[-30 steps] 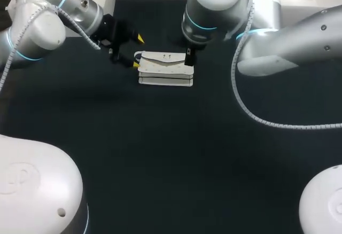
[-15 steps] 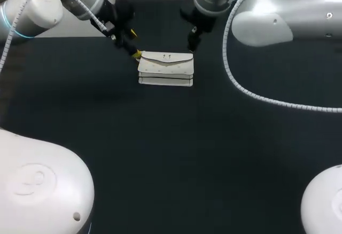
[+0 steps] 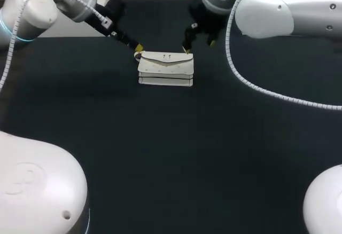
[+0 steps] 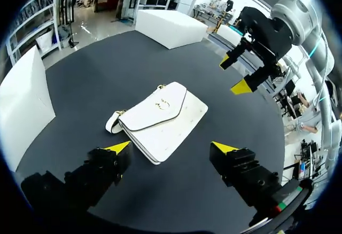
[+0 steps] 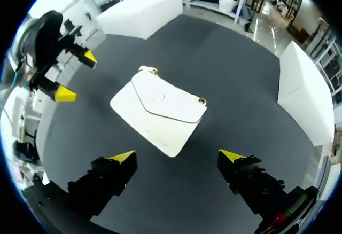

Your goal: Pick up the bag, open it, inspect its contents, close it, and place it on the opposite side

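Both arms have drawn back from the white flap handbag (image 3: 165,68) over the last second: the right claw (image 5: 177,155), which was over the handbag's far right corner, now hangs beyond that corner, and the left claw (image 4: 171,147) has pulled away toward the far left, one yellow tip still close to the handbag's left end. The handbag itself has not shifted; it lies flat on the dark worktop (image 3: 171,154), flap (image 5: 160,98) shut, the metal clasp (image 4: 160,104) facing up and the strap loop (image 4: 112,123) poking out at its left end. Each claw is spread wide with nothing between its fingers, and neither touches the handbag. Judging from this, the pick-up has yet to be secured, though the arms may equally be backing off to line up again. To do it well, one claw should come down over a short end of the handbag and pinch the body below the flap, so the flap stays free to lift. The other claw should wait clear of the clasp until the handbag is steady. A flat, smooth bag offers little edge, so a shallow bite on a corner would likely slip; the strap loop looks too slack to carry it level.
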